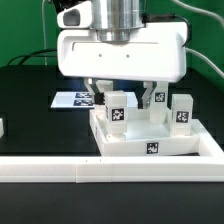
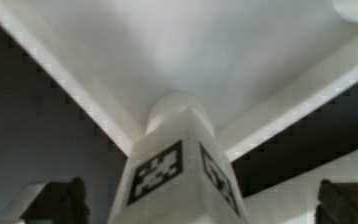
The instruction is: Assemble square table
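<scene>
Nearest you in the exterior view, the long white L-shaped border wall is running across the front of the black table surface and turning back along the exterior view's right. Just behind it, and near that corner, the white plastic square tray-like tabletop is lying with a black-and-white tag showing on its front side. Four short white tagged legs are standing upright on it: one toward the exterior view's left, one behind it at the back left, one in the middle and further back, one toward the exterior view's right. The two-finger gripper is hanging directly over the front left leg, its dark fingers reaching down to either side of that leg's top. In the wrist view you are looking along that same leg, with the fingertips showing dark on both sides of it and a gap visible between each tip and the leg, so the jaws are standing apart and clamping nothing. Beyond the tabletop, the flat white marker board is lying on the table, partly hidden behind the gripper.
</scene>
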Controlling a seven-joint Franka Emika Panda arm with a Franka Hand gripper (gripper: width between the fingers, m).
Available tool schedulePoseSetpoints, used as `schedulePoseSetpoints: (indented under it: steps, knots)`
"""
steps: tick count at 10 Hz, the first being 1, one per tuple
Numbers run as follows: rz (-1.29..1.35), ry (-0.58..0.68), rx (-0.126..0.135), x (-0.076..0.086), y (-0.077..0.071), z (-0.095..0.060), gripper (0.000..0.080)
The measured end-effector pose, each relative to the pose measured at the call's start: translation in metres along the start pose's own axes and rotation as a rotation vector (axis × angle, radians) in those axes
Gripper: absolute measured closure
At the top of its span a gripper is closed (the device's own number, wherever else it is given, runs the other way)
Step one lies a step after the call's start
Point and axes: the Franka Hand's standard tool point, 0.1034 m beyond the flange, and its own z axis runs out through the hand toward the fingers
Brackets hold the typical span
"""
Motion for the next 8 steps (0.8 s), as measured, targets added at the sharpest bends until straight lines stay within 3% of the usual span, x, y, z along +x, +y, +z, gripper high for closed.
schedulePoseSetpoints:
  steps: [6,8]
  knots:
    - [-0.351,0.008,-0.013,0.0077,0.0067,-0.0033,0.015]
    - [-0.35,0.008,-0.013,0.0076,0.0068,-0.0032,0.0454]
